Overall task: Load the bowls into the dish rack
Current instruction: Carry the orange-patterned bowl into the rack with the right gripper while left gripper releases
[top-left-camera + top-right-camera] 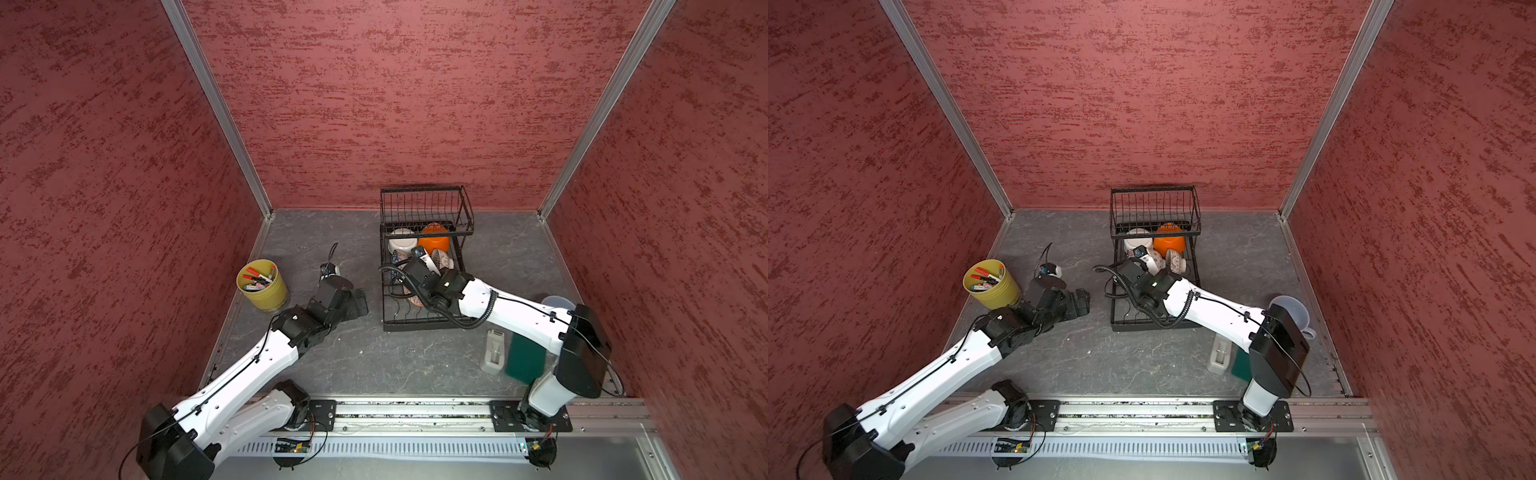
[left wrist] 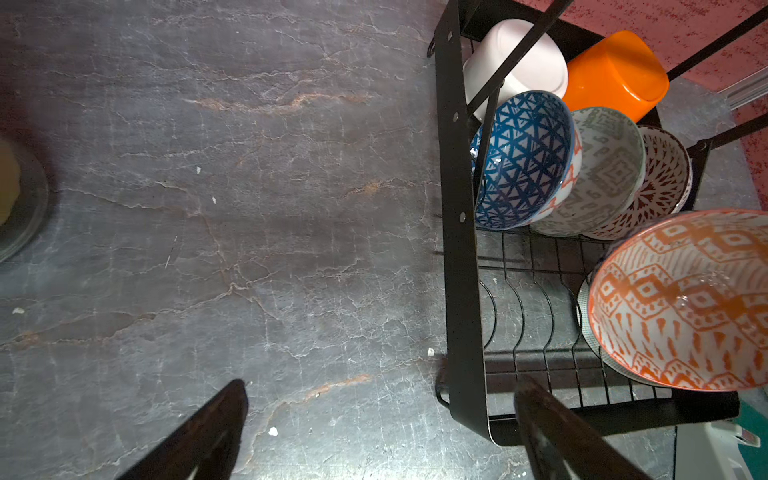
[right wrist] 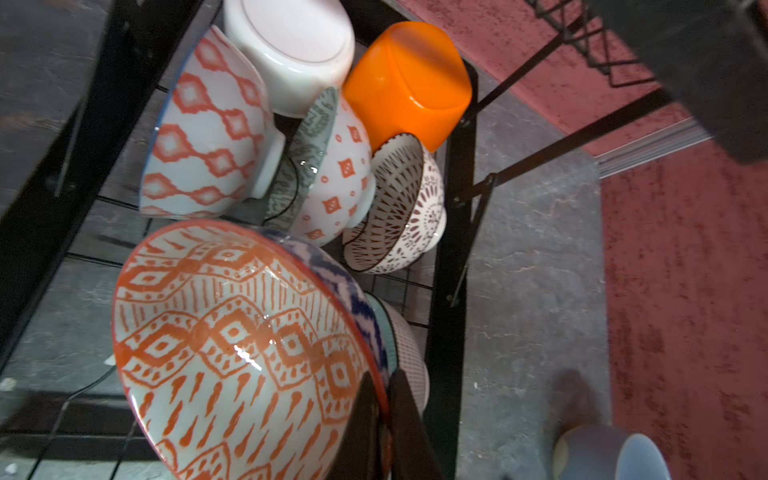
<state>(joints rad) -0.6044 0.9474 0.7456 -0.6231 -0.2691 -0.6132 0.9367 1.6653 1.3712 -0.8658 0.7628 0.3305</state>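
Right claw (image 3: 384, 388) clamped on orange-patterned bowl (image 3: 232, 345) over dish rack (image 3: 451, 249); left claw (image 2: 381, 382) apart

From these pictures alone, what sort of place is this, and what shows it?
Probably a robot test booth, not a kitchen: red panel walls in aluminium framing, two arms on a rail, and a dish rack of bowls on the table.

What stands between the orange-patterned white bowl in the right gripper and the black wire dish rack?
Nothing visible. The right gripper pinches the orange-patterned white bowl by its rim over bare slots of the black wire dish rack; a pale bowl sits close behind it.
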